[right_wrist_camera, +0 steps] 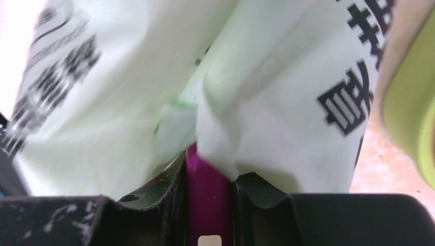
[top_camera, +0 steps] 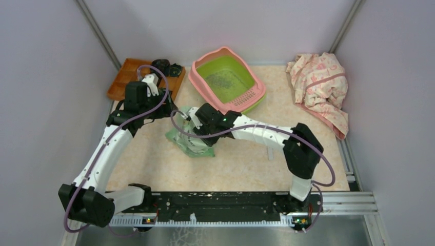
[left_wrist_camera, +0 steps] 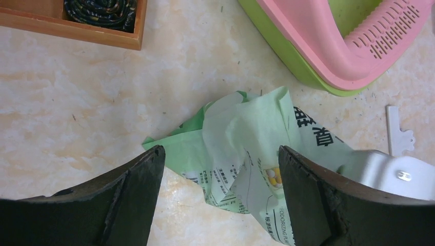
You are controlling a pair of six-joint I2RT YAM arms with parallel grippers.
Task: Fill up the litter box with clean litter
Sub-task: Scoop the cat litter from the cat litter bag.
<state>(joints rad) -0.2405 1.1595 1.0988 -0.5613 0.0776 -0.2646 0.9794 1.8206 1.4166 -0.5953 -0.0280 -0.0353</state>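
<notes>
A rounded rectangular plastic litter box (top_camera: 197, 82), lime green inside with a pink rim, sits at the upper centre of the overhead view on the beige marbled tabletop (top_camera: 246, 166), its slotted pink grate (top_camera: 245, 96) at the end nearer the bottom of the frame. A speckled patch of small dark grey-green litter granules (top_camera: 221, 81) lies on the basin floor and covers only part of it. Just below and left of the box, near the middle of the frame, a crumpled pale green printed plastic bag (top_camera: 191, 144) rests on the table. The right gripper (top_camera: 197, 119) meets the bag's upper edge. In the right wrist view its fingers are pressed close together, gripping a magenta object between them, with its far end at the bag. The left gripper (left_wrist_camera: 221, 151) is at the left of the overhead view, near the orange-brown compartmented wooden tray (top_camera: 123, 82) in the upper left. In its own wrist view its dark fingers (left_wrist_camera: 128, 200) are spread wide and touch nothing, with the bag (left_wrist_camera: 241, 138) visible on the table between them. That view also shows the litter box (left_wrist_camera: 328, 56) at upper right and a small flat white plastic piece (left_wrist_camera: 399, 134) at the right edge. A coiled black item (top_camera: 163, 65) lies in the wooden tray. A crumpled pink floral cloth (top_camera: 320, 89) lies at the upper right of the overhead view, well apart from the box.
</notes>
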